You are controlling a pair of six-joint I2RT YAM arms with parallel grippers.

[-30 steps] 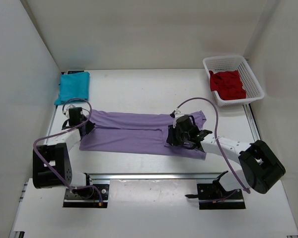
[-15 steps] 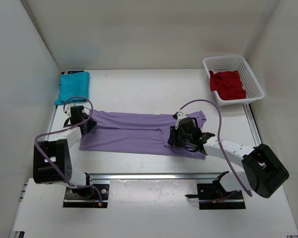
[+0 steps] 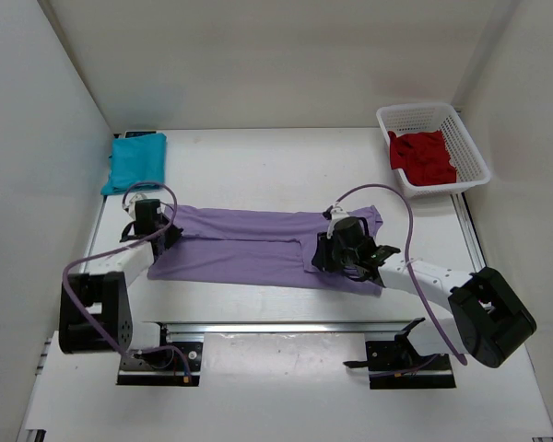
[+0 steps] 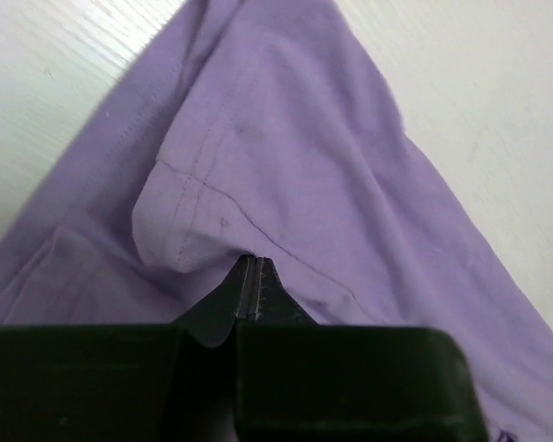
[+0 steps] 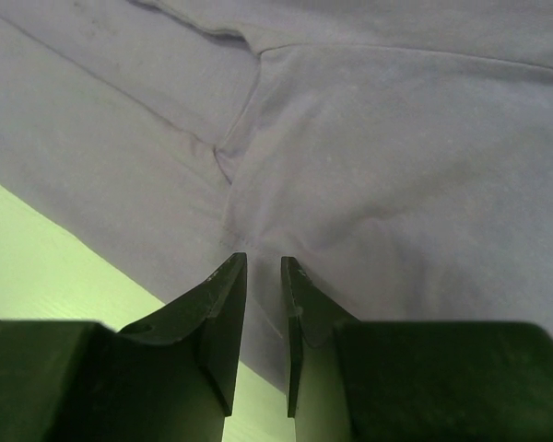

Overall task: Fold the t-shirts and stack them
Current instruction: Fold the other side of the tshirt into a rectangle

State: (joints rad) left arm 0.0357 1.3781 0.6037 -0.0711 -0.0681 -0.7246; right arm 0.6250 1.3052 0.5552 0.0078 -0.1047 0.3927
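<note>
The left end effector [image 4: 256,265] is clenched, its two dark fingers pressed flat together. It grasps a raised fold of the light purple cloth t-shirt [image 3: 249,247] right at the tips. In the left wrist view a stitched seam of the shirt runs straight into the closed tips, and the cloth humps up just above them.

From above, this end effector sits at the shirt's left end, where the fabric narrows to a corner near the tabletop's left side.

The right end effector [image 5: 263,267] is released. Its fingers stand a little apart with a narrow gap between them, pointing down at the purple cloth close to the shirt's near edge. A fold line and a hem cross the fabric just beyond the tips, and a strip of bare surface shows to their left.

The light purple t-shirt lies spread lengthwise across the middle of the white tabletop [image 3: 276,170], stretched between the two arms. Its upper part is folded over the lower.

A teal cloth t-shirt [image 3: 136,161] lies folded at the far left, well apart from the purple one. A dark red cloth t-shirt [image 3: 422,157] sits crumpled inside a white plastic mesh basket [image 3: 417,108] at the far right corner.
</note>
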